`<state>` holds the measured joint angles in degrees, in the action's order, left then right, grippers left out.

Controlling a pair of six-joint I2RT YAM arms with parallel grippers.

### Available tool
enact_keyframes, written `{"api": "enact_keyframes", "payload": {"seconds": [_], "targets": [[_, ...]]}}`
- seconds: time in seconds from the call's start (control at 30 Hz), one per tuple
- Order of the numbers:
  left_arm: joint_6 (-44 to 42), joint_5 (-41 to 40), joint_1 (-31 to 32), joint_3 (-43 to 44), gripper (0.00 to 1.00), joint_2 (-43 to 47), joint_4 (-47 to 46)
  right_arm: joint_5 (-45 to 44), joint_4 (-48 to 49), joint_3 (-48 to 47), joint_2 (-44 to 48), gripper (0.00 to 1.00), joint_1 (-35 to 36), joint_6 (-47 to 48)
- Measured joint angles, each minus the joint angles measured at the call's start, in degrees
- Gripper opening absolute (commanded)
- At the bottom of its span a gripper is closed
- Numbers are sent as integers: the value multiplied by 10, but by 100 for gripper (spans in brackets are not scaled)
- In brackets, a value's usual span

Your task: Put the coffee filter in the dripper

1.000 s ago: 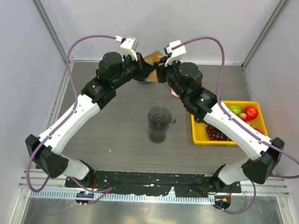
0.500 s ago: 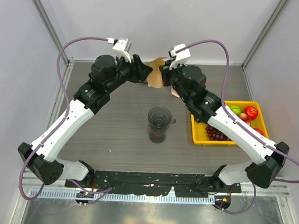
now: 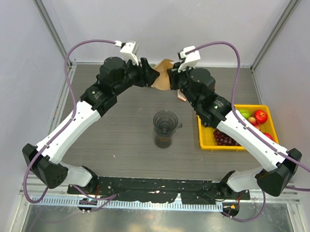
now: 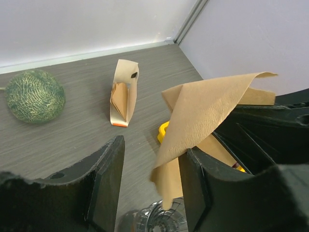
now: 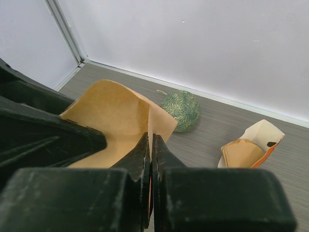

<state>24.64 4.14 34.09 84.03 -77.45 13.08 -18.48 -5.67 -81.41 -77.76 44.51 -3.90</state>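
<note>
Versus a second ago: the left claw [image 4: 153,159] was clamped right up against the paper. It now stands open, fingers [image 4: 107,183] apart, and its arm sits a little further out to the left in the top view. The right claw [image 5: 150,145] has barely moved and is still pinched shut on the coffee filter [image 4: 207,108].

Containers:
- The yellow tray [image 3: 248,106] on the right of the counter [image 3: 123,130] holds a red apple [image 3: 260,116], a green apple [image 3: 243,113] and dark grapes [image 3: 223,138].
- The white-orange pack [image 4: 123,92] stands upright at the far side with brown papers in it, near a green melon [image 4: 34,94].
- The dripper [image 3: 165,120] is mid-counter with its handle to the right. It seems to sit on a glass jug [image 3: 164,141], though the top view makes that hard to confirm.

The filter is in the air at the far side between the two claws, well apart from the dripper and not yet in it. In the left wrist view its long axis runs diagonally. One pointed corner is up and to the right, and the lower end hangs down into the gap of the open claw, close against one finger. The sheet is partly spread, with a fold along the top edge.
</note>
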Motion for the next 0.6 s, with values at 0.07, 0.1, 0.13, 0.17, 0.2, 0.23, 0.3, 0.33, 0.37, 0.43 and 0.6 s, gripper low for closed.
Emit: {"api": "enact_keyframes", "payload": {"seconds": [0.07,0.1,0.13,0.17,0.2,0.23,0.3,0.33,0.37,0.43,0.6], "targets": [[5,-1,3,0,45,-9,0,0,0,0,-1,5,0,-6],[7,-3,5,0,42,-13,0,0,0,0,-1,5,0,-8],[7,-5,7,0,38,-16,0,0,0,0,-2,5,0,-10],[9,-7,8,0,32,-20,0,0,0,0,-4,5,0,-11],[10,-11,9,0,24,-24,0,0,0,0,-5,5,0,-12],[12,-14,10,0,13,-26,1,-1,-1,0,-6,5,0,-12],[12,-18,11,1,0,-29,2,-5,-4,0,-7,5,0,-12],[12,-21,11,1,0,-29,4,-10,-7,0,-7,5,0,-12],[9,-26,11,1,0,-29,5,-14,-8,0,-7,5,0,-10],[8,-30,11,2,0,-29,6,-26,-14,0,-7,5,0,-8],[11,-31,14,2,33,-29,15,-35,-26,0,-7,5,0,-8]]}}
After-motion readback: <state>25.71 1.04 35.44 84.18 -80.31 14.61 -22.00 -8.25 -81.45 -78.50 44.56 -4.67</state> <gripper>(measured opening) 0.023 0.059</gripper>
